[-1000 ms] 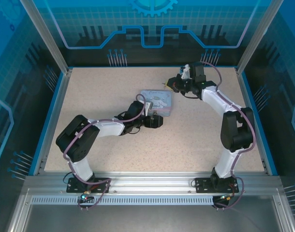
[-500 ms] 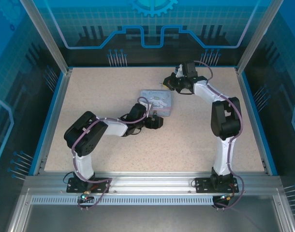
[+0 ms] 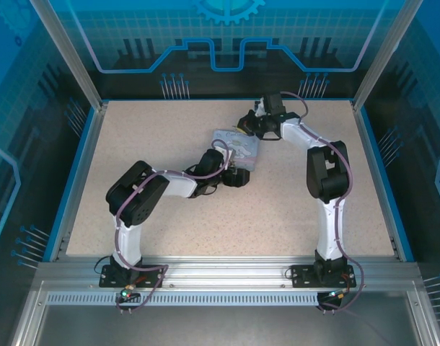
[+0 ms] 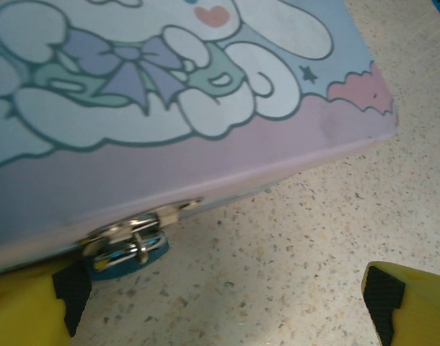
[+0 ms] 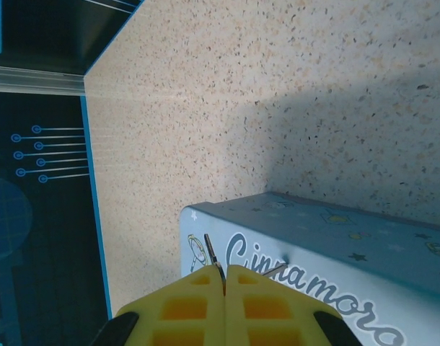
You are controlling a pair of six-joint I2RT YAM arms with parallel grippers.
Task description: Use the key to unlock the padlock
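Padlock bluish, silver shackle; left fingers spread, right fingers pinch thin key.

Left gripper jaws wide apart; right gripper pinched closed; arms reaching forward

glossy tin, shiny metal padlock, speckled matt table.

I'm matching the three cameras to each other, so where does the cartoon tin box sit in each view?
Top external: tin box near the table's middle.
Left wrist: tin box fills the upper left, padlock at its lower edge.
Right wrist: tin box lower right, past the right gripper shut on the key.
Shared landmark: the speckled tabletop.
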